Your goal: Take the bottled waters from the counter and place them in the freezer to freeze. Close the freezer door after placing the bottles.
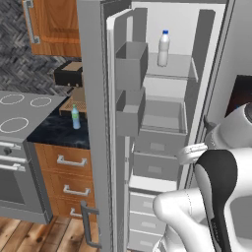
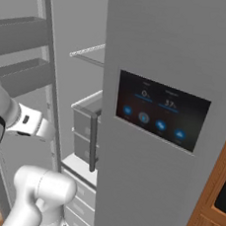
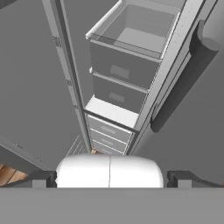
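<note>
White blue-capped bottle (image 1: 163, 47) standing on freezer shelf (image 1: 170, 69); green-capped clear bottle (image 1: 75, 117) waiting on black marbled worktop (image 1: 56, 130); end effector (image 3: 109, 178) released, empty; swinging arm risking clipping tall grey freezer door (image 1: 93, 123)

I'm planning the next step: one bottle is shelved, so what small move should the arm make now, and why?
Probably draw the open, empty gripper back from the freezer and swing left toward the counter. The white bottle already stands on the upper shelf, while the green-capped bottle waits on the counter and the freezer door stands open.
</note>
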You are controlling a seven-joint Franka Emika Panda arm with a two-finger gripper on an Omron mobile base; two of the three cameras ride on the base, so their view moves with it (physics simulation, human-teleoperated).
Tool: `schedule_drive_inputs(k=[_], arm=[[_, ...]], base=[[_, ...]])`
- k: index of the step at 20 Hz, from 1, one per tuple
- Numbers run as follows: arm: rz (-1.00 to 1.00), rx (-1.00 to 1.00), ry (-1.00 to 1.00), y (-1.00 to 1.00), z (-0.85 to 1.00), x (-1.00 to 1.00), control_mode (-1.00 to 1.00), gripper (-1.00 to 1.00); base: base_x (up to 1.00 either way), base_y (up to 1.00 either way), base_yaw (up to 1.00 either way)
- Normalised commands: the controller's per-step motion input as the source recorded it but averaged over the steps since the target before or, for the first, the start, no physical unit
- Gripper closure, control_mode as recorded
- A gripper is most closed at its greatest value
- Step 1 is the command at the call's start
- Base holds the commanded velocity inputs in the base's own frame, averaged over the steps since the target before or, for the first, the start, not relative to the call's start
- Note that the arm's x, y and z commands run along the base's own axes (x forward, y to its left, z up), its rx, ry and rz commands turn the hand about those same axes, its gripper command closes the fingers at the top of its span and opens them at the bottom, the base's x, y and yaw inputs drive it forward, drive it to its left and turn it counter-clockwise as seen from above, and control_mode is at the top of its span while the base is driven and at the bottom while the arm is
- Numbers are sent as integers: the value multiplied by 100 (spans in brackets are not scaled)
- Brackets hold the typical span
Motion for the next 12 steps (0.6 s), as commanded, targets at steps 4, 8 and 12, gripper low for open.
schedule_drive_inputs(k=[4, 8, 12], arm=[[0, 0, 0, 0, 0, 0, 100, -100], [0, 0, 0, 0, 0, 0, 100, -100], [0, 0, 0, 0, 0, 0, 100, -100]], base=[[-37, 0, 0], [-48, 0, 0], [-54, 1, 0]])
